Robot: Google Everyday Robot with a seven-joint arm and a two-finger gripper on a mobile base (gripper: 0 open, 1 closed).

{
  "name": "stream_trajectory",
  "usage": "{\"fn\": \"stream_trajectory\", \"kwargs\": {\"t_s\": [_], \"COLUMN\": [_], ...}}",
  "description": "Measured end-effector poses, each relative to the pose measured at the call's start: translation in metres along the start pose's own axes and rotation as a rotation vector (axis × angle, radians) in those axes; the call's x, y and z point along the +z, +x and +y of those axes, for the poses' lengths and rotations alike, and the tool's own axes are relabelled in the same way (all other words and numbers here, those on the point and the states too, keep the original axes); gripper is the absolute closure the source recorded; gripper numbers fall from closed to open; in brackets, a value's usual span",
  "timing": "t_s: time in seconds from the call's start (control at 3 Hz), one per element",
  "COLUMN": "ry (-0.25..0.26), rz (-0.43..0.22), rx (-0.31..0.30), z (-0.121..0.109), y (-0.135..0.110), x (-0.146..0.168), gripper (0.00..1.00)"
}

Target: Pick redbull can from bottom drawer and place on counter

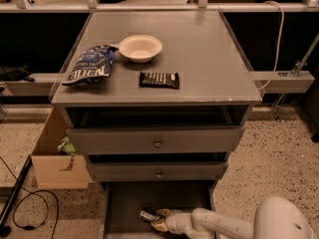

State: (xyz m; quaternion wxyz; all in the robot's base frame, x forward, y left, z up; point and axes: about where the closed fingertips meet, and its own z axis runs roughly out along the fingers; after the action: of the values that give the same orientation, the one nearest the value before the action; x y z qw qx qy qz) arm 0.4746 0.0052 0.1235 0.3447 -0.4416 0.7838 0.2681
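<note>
On the tabletop [209, 59], the chip bag [89, 64] lies left, the bowl [140, 48] just right of it, the candy bar [159, 79] before the bowl. In the bottom drawer [124, 203], the hand [160, 219] sits just right of the redbull can [148, 214].
</note>
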Motion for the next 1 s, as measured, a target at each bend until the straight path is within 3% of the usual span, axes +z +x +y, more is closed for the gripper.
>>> {"fn": "stream_trajectory", "kwargs": {"t_s": [0.33, 0.67, 1.0], "ry": [0.0, 0.022, 0.054], "rz": [0.0, -0.014, -0.065], "rx": [0.0, -0.036, -0.141], "z": [0.0, 0.0, 0.004], "y": [0.0, -0.018, -0.063], "x": [0.0, -0.022, -0.076], "gripper": [1.0, 1.0, 1.0]}}
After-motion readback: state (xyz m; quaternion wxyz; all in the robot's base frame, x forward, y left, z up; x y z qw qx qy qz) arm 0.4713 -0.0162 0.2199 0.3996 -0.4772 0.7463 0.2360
